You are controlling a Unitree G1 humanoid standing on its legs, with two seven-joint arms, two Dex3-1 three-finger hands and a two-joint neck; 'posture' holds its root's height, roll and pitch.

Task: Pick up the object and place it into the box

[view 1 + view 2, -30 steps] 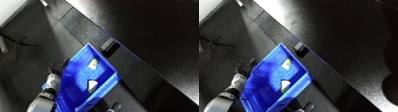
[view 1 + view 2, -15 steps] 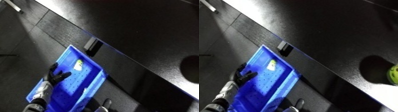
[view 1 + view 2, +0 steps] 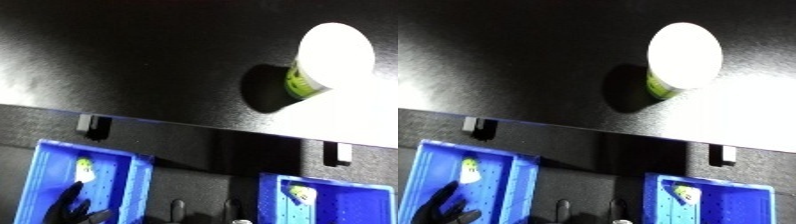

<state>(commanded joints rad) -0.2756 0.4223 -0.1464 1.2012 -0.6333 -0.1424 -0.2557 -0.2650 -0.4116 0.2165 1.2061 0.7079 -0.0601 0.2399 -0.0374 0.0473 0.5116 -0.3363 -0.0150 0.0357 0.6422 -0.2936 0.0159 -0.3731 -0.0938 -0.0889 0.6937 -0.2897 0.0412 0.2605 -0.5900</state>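
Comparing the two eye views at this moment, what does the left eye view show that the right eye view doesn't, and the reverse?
Only the left eye view: nothing distinct; its right bin runs off the right edge.
Only the right eye view: that bin's right wall, inside the picture.
Both share: the white-topped container with a green label standing on the dark table, the left blue bin with the left hand over it, a small yellow-white item in that bin and another in the right bin.
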